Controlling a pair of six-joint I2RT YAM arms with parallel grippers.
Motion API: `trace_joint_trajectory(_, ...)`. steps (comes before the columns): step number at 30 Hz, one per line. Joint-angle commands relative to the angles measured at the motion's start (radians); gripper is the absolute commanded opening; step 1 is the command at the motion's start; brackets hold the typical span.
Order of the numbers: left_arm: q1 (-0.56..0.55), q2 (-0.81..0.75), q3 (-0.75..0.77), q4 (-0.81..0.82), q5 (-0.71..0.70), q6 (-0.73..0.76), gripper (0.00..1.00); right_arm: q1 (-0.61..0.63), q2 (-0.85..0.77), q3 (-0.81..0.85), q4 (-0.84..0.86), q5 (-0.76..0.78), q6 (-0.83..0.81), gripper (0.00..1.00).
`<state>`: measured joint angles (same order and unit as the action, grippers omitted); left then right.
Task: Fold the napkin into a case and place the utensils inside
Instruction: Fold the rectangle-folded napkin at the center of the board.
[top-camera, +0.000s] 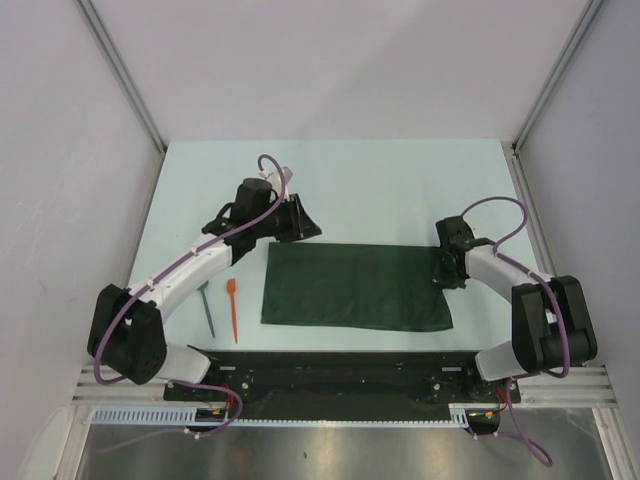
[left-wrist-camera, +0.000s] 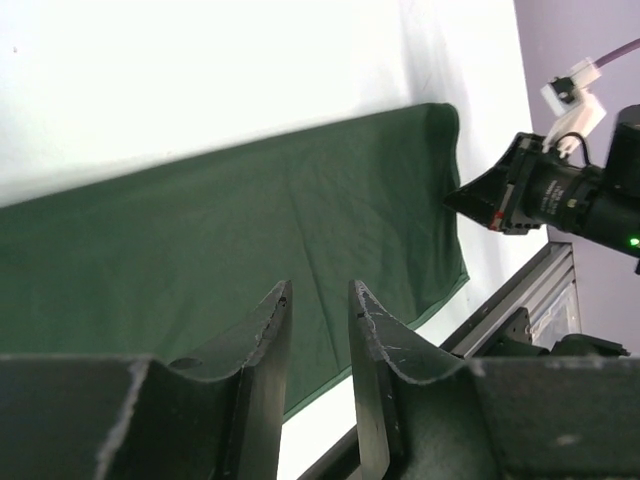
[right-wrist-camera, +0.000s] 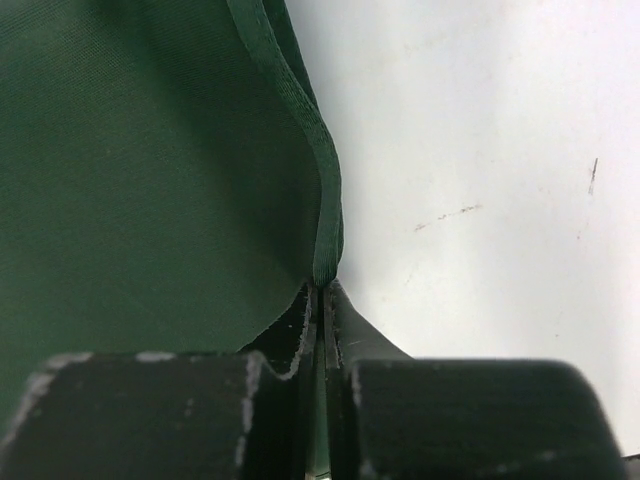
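Observation:
The dark green napkin (top-camera: 352, 285) lies as a wide flat rectangle in the middle of the table; it also shows in the left wrist view (left-wrist-camera: 250, 230). My right gripper (top-camera: 442, 268) is at its right edge and is shut on the cloth's hem (right-wrist-camera: 322, 290), which rises slightly into the jaws. My left gripper (top-camera: 303, 228) hovers by the napkin's far left corner, its jaws a little apart and empty (left-wrist-camera: 320, 300). The two utensils lie side by side left of the napkin: the teal-green one (top-camera: 207, 308) and the orange-red one (top-camera: 233, 308).
The right gripper's body (left-wrist-camera: 530, 190) shows at the cloth's far end in the left wrist view. A black rail (top-camera: 330, 370) runs along the table's near edge. Grey walls stand on the left, right and back.

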<state>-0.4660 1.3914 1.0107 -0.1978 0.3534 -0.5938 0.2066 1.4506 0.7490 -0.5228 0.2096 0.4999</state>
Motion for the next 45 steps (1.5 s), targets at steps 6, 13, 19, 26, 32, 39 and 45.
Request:
trace_joint_trajectory(6,0.003,0.035,-0.078,0.092,0.067,-0.060,0.33,-0.068,-0.127,-0.024,-0.036,0.082,-0.038,0.00)
trace_joint_trajectory(13,0.009,0.011,-0.072,0.067,0.044,-0.055,0.34,-0.006,-0.142,0.059,-0.098,0.163,-0.063,0.00)
trace_joint_trajectory(19,0.095,-0.034,-0.103,0.052,0.062,-0.044,0.34,0.231,-0.099,0.176,-0.193,0.178,0.005,0.00)
trace_joint_trajectory(26,0.171,-0.124,-0.167,0.040,0.078,-0.028,0.36,0.514,0.071,0.343,-0.200,0.116,0.121,0.00)
trace_joint_trajectory(32,0.193,-0.161,-0.213,0.038,0.094,-0.026,0.36,0.642,0.255,0.496,-0.129,0.033,0.155,0.00)
trace_joint_trajectory(39,0.214,-0.178,-0.231,0.032,0.099,-0.017,0.36,0.652,0.367,0.593,-0.060,-0.071,0.210,0.00)
trace_joint_trajectory(45,0.228,-0.187,-0.244,0.035,0.101,-0.023,0.36,0.652,0.384,0.610,0.003,-0.139,0.281,0.00)
